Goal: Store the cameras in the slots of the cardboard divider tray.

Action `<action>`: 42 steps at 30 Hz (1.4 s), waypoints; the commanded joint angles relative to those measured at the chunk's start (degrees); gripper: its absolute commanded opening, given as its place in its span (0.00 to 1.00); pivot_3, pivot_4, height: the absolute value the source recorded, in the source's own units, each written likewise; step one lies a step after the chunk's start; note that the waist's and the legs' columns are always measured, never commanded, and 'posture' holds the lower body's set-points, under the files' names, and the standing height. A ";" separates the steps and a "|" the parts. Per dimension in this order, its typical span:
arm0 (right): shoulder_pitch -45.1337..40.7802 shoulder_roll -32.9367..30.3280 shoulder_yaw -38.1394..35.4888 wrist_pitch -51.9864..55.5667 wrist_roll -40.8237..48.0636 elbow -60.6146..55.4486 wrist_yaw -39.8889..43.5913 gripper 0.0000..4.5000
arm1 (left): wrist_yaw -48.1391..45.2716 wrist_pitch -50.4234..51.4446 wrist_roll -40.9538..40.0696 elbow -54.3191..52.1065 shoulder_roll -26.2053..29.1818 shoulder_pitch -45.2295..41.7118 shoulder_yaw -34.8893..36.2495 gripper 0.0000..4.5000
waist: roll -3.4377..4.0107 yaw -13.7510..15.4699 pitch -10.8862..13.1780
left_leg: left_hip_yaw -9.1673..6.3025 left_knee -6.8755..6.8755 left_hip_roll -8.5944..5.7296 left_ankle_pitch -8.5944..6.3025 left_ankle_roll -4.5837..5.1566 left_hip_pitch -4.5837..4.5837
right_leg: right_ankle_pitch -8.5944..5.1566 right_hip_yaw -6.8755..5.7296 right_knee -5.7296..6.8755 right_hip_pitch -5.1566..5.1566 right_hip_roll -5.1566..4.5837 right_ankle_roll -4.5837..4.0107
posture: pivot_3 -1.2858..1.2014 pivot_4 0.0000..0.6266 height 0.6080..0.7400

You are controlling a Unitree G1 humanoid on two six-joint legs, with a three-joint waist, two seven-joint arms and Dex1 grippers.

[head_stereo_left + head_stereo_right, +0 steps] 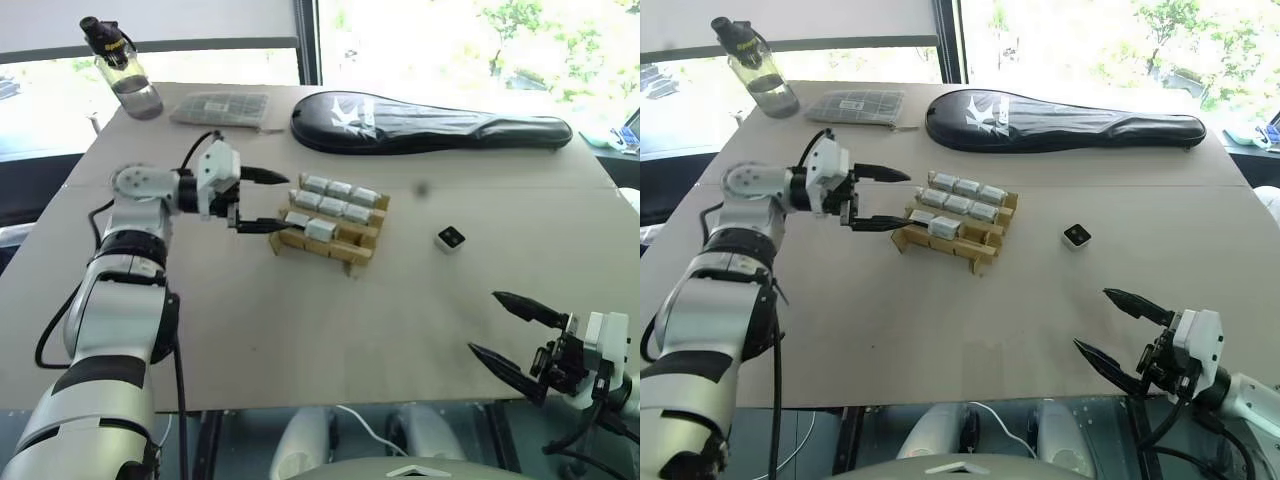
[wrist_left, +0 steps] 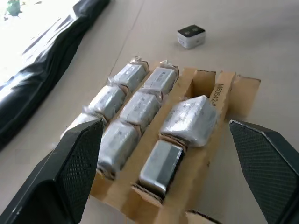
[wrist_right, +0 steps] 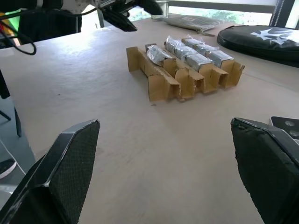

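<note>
Left gripper [image 1: 262, 201]: spread wide, holding nothing, beside the cardboard divider tray [image 1: 352, 256].
Right gripper [image 1: 507, 336]: spread wide, idle.
Stored cameras [image 1: 328, 202]: eight slotted; the near-row one [image 2: 189, 120] sits tilted and could topple.
Loose camera [image 1: 450, 239]: on the table right of the tray.

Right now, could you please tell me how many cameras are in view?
9: eight sit in the cardboard divider tray, three in each of the two far rows and two in the near row, and one loose camera lies on the table beside it.
</note>
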 commanded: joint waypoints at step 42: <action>-73.95 19.84 42.36 6.88 -46.55 45.23 -15.74 1.00 | 24.99 27.33 -13.45 -77.60 5.28 73.37 46.57 0.99 | 0.70 -1.70 0.38 | 0.03 -0.38 -0.12 0.04 -0.12 0.58 | -0.04 0.06 -0.12 0.30 -0.23 -0.08 | 0.52 0.24 1.00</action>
